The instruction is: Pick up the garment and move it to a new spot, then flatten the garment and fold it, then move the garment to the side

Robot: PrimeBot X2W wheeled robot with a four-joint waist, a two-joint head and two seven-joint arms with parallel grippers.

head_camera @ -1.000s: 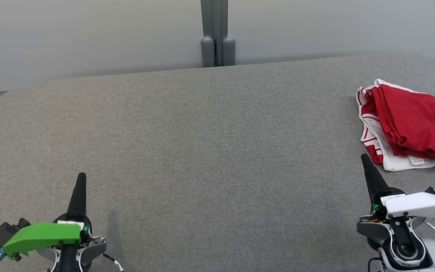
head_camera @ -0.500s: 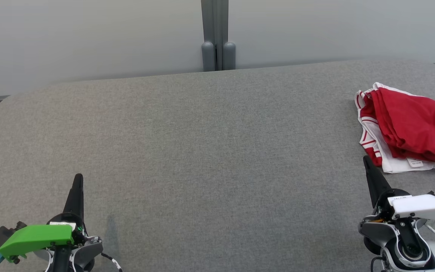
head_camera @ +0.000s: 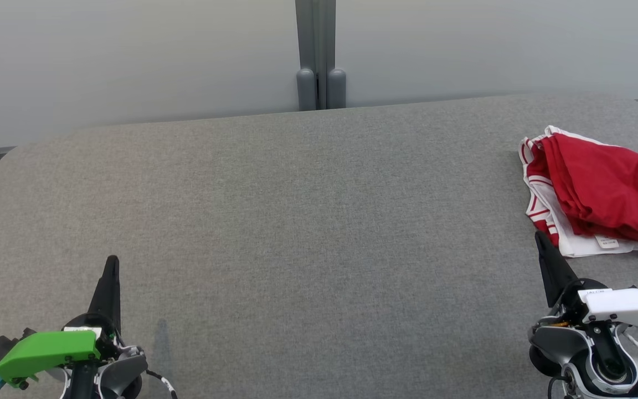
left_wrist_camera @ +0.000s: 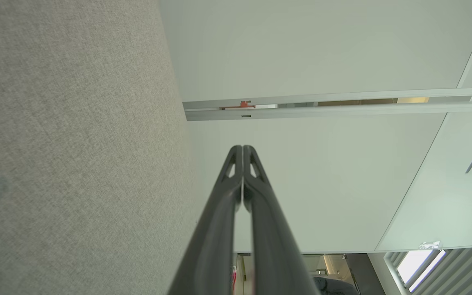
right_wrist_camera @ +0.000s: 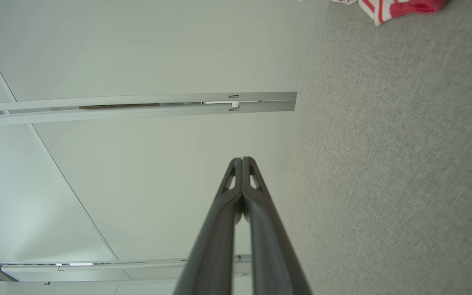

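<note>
While both arms are held low at the near edge of the table (head_camera: pixel 319 233), the left gripper (head_camera: pixel 111 263) is seen at about seven o'clock in the head view. Its two dark fingers are pressed together into a single point, with nothing between them, and a green cover (head_camera: pixel 47 349) is carried on its wrist. The right gripper (head_camera: pixel 540 239) is found at about five o'clock, likewise clenched on nothing, with a white cover (head_camera: pixel 623 307) on its wrist. In the left wrist view the fingertips of the left gripper (left_wrist_camera: pixel 242 148) are shown meeting above the grey fabric top. The same is shown for the right gripper (right_wrist_camera: pixel 242 159) in the right wrist view.

Farther out, the garment (head_camera: pixel 601 188) is laid at about three o'clock, close to the table's right edge. It is folded fairly flat: red cloth is laid over white cloth with red stripes, and a small label (head_camera: pixel 607 241) is turned up at its near edge. It may be more than one piece; that cannot be settled from the folds. The right gripper's tip is pointed at its near left corner. In the right wrist view the garment (right_wrist_camera: pixel 387 7) is seen at one o'clock, apart from the fingertips.

Beyond the table's rounded far edge, a pale wall (head_camera: pixel 130 55) is seen, divided at twelve o'clock by a grey post (head_camera: pixel 320 55).
</note>
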